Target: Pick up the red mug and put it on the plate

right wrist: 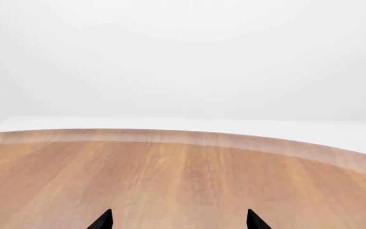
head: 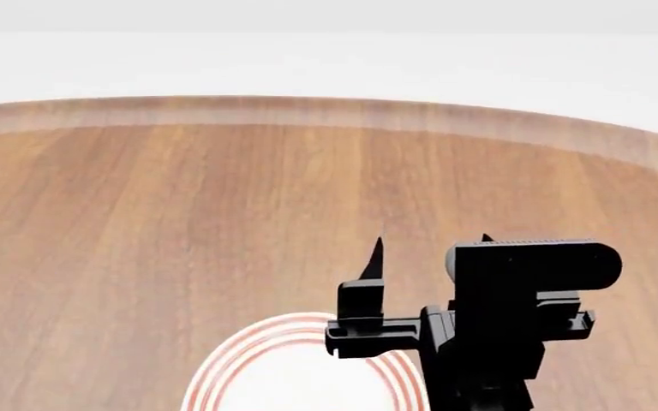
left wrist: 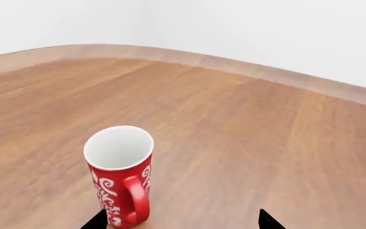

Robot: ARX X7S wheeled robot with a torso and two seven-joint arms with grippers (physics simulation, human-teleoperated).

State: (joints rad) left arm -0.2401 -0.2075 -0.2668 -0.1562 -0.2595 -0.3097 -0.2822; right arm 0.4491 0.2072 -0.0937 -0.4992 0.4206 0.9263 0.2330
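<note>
The red mug [left wrist: 120, 179], with a white pattern and white inside, stands upright on the wooden table [left wrist: 247, 119] in the left wrist view. Its handle faces the camera. My left gripper [left wrist: 183, 223] is open; the mug stands just ahead of one fingertip [left wrist: 97, 222], off to that side of the gap. The plate [head: 278, 368], white with red rings, lies at the near edge of the head view. My right gripper [head: 430, 250] is open and empty, held above the plate's right part and hiding it. The mug does not show in the head view.
The round wooden table [head: 192, 214] reaches back to a curved far edge [head: 329, 111] with white wall behind. The right wrist view shows bare wood [right wrist: 183, 176] ahead of the open right gripper [right wrist: 177, 221].
</note>
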